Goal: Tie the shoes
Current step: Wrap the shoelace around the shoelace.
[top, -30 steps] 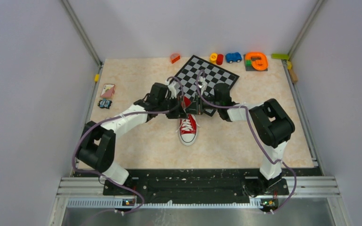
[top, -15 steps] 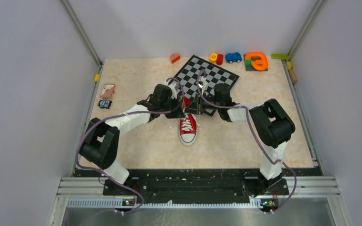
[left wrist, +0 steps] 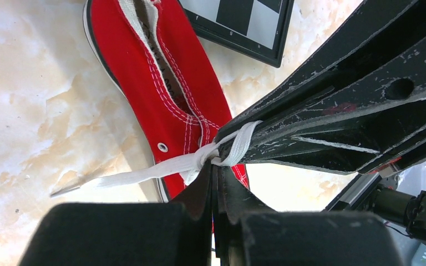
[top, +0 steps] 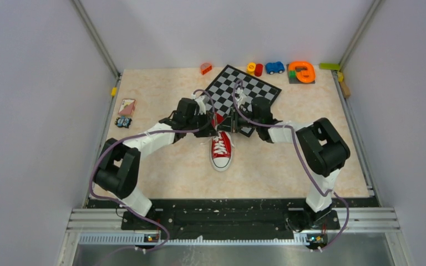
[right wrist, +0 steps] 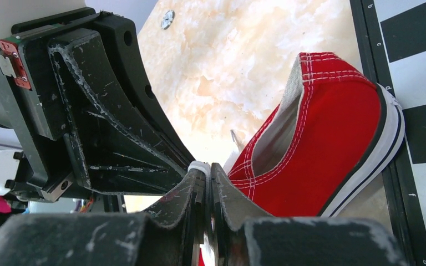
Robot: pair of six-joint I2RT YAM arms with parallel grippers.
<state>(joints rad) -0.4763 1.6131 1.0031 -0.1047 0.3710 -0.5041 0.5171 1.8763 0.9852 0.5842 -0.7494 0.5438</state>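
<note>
The red shoe lies mid-table, white toe cap toward the arms, heel against the chessboard. Both grippers meet tip to tip above its opening. In the left wrist view my left gripper is shut, its tips pinching the white lace where it bunches over the shoe. One turn of lace wraps the tip of the right gripper's fingers. In the right wrist view my right gripper is shut on a sliver of lace, next to the shoe's collar. The left gripper's fingers touch its tips.
A chessboard lies behind the shoe. Toys line the back edge: an orange block, a blue car and an orange ring. A card and a small item sit at the left edge.
Both arms have shifted slightly, the left elbow a little to the right. The grippers stay together over the shoe, and the right jaws have narrowed a touch.
</note>
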